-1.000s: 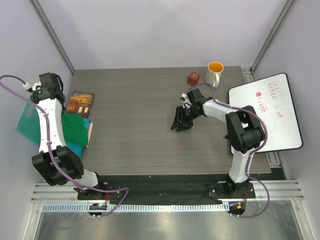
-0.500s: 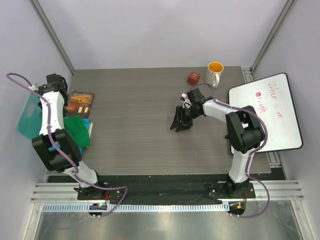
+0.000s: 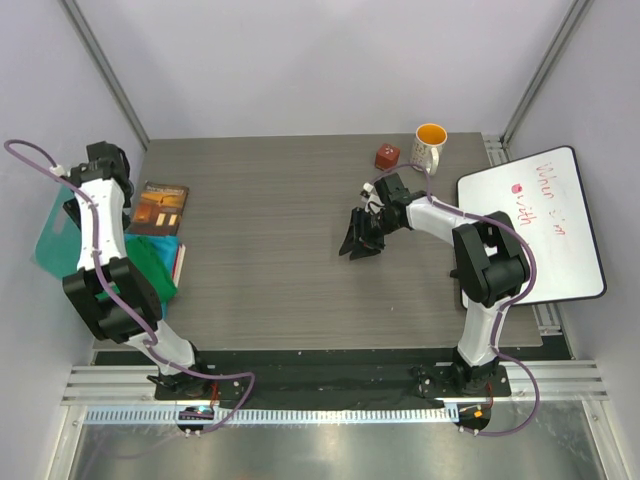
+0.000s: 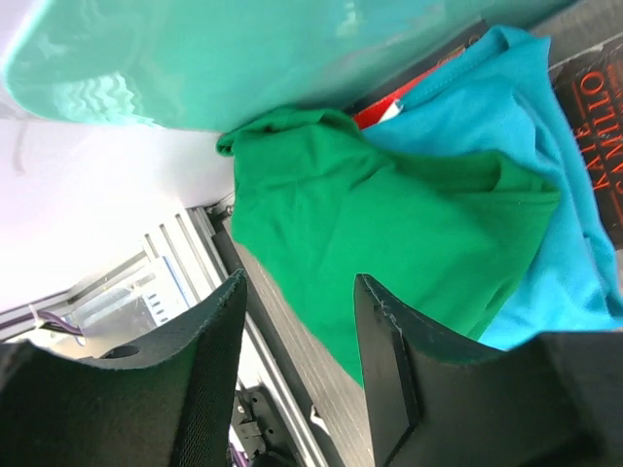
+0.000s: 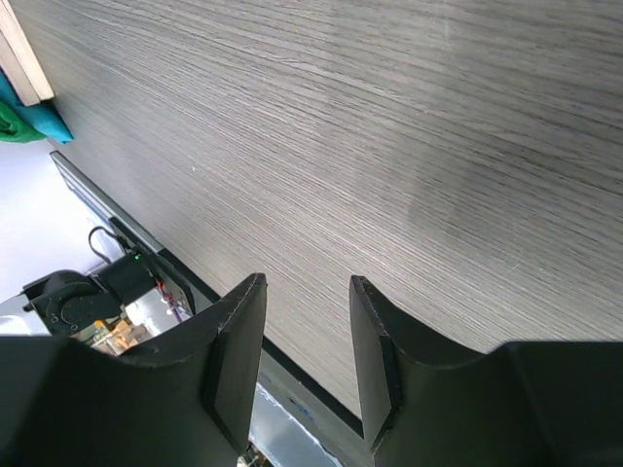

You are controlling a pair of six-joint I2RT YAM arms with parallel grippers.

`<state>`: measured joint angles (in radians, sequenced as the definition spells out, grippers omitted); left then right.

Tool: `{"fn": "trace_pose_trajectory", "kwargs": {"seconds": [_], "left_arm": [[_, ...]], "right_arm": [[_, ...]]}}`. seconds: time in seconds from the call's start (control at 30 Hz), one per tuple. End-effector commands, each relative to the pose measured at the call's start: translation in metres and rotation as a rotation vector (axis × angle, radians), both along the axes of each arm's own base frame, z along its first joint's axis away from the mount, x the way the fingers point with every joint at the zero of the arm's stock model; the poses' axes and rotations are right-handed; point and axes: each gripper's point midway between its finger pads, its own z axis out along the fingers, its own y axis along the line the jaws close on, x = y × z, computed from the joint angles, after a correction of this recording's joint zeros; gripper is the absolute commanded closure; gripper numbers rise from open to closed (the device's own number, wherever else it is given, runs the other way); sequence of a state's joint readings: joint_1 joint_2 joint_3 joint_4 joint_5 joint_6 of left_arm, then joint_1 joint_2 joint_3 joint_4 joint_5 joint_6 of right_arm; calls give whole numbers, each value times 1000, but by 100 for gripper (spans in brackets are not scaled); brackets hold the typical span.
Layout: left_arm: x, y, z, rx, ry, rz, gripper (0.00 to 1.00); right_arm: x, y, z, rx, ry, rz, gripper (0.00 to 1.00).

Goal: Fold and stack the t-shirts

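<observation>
The bright green t-shirt [image 4: 389, 214] lies bunched on top of the teal-blue t-shirt [image 4: 550, 146] at the table's left edge; from above the green t-shirt [image 3: 150, 262] shows beside the left arm. My left gripper [image 4: 300, 282] hovers above the green shirt's edge, open, with nothing between its fingers. My right gripper [image 3: 360, 240] hangs over bare table right of centre. In its own wrist view the right gripper [image 5: 307, 282] is open and holds nothing.
A stiff teal board [image 3: 55, 235] juts off the left edge, next to the shirts. A book [image 3: 160, 207] lies behind them. At the back right stand a mug [image 3: 430, 145] and a red cube [image 3: 387, 157]. A whiteboard [image 3: 535, 225] lies at the right.
My left gripper's jaws have opened from nearly shut, and the left arm has barely moved, still over the green shirt. The right arm has not moved.
</observation>
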<state>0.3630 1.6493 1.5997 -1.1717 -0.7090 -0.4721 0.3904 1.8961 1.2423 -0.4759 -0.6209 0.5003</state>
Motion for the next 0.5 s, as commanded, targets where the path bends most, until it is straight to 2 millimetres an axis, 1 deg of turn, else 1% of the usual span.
{"fn": "trace_pose_trajectory", "kwargs": {"seconds": [0.0, 0.1, 0.23, 0.3, 0.33, 0.37, 0.43, 0.47], "left_arm": [[0, 8, 21, 47, -40, 37, 50], [2, 7, 31, 50, -86, 32, 50], [4, 2, 28, 18, -96, 16, 50], [4, -5, 20, -22, -97, -2, 50], [2, -8, 21, -29, -110, -9, 50], [-3, -13, 11, -50, -93, -16, 50], [-7, -26, -4, -96, -114, -51, 49], [-8, -30, -9, -103, -120, -59, 48]], "right_arm": [[12, 8, 24, 50, -58, 5, 54], [12, 6, 24, 50, -58, 2, 54], [12, 7, 24, 51, -58, 2, 54], [13, 7, 25, 51, -62, 1, 54], [13, 7, 25, 52, -61, -1, 54], [13, 7, 25, 51, -59, -1, 54], [14, 7, 26, 50, -67, -4, 54], [14, 7, 26, 51, -65, -7, 54]]}}
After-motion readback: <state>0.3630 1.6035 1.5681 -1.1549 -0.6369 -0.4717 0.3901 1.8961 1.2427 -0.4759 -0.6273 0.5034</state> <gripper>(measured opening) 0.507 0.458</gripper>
